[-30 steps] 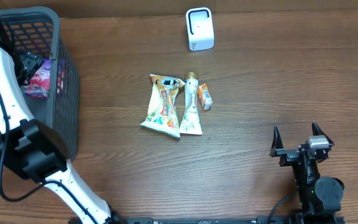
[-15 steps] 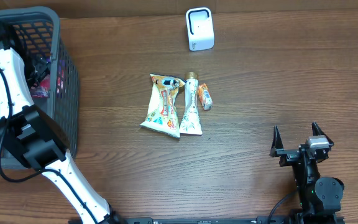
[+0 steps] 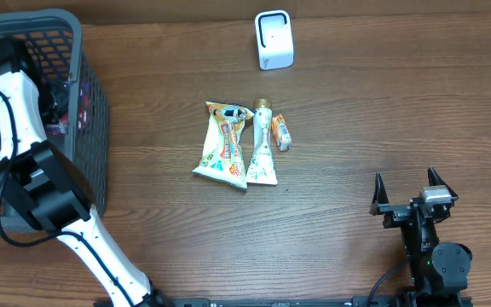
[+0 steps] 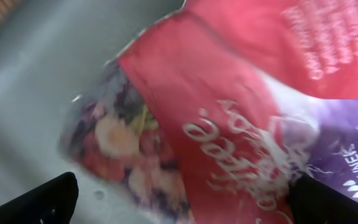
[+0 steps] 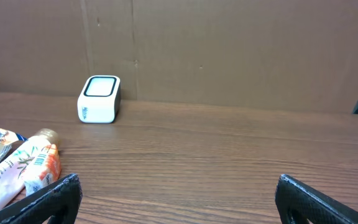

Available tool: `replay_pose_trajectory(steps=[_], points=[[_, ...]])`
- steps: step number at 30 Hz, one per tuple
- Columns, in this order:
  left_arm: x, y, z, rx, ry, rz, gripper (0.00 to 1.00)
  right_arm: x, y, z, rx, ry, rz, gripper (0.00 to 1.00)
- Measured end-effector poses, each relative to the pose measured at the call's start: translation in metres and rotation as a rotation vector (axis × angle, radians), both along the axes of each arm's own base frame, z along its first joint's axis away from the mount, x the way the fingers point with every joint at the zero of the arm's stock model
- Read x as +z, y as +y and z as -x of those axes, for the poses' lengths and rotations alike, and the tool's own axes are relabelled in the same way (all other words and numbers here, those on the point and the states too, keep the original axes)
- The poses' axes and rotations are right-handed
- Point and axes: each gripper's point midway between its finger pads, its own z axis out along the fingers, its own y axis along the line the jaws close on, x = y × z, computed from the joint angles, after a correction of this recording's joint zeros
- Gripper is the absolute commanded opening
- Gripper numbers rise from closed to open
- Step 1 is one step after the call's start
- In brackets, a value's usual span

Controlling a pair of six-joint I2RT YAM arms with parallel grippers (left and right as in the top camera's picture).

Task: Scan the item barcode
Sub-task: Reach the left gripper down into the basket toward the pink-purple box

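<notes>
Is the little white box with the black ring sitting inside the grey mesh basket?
No, the little white box stands on the brown wooden table, well away from the grey mesh basket.

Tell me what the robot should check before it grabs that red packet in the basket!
1. Left gripper open: ok, its jaws stand wide.
2. Red packet right in front of those jaws: ok, it fills the left wrist view.
3. Fingers touching the packet: cannot tell, the picture is too blurry.
4. Barcode showing on the packet: cannot tell, only blurred writing shows.
5. Scanner free to reach: ok, it stands alone at the far edge of the table.
6. Right gripper out of the way: ok, open and empty, far from the basket.
</notes>
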Motion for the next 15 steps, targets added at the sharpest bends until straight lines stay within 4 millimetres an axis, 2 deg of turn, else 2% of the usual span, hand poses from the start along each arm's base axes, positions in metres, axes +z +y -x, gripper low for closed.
replay_pose_trajectory(steps=[2,4,9,10,12,13,15], points=[[-0.0029,-0.0004,-0.0010,-0.001,-0.004,0.003,0.96,-0.0001,0.0001,0.0000,0.000,0.000,0.000,1.00],[-0.0058,-0.0008,-0.0027,-0.004,-0.012,0.006,0.84,0.0000,0.0000,0.0000,0.000,0.000,0.000,1.00],[-0.0095,-0.0032,-0.0076,-0.013,-0.033,0.015,0.25,-0.0001,0.0001,0.0000,0.000,0.000,0.000,1.00],[-0.0092,-0.0035,-0.0077,-0.013,-0.034,0.016,0.19,0.0000,0.0000,0.0000,0.000,0.000,0.000,1.00],[-0.0069,-0.0027,-0.0067,-0.018,-0.035,0.013,0.12,0.0001,0.0000,0.0000,0.000,0.000,0.000,1.00],[-0.0057,-0.0023,-0.0061,-0.023,-0.034,0.010,0.04,0.0000,0.0000,0.0000,0.000,0.000,0.000,1.00],[-0.0054,-0.0020,-0.0042,-0.034,-0.023,0.006,0.04,0.0001,0.0001,0.0000,0.000,0.000,0.000,1.00]])
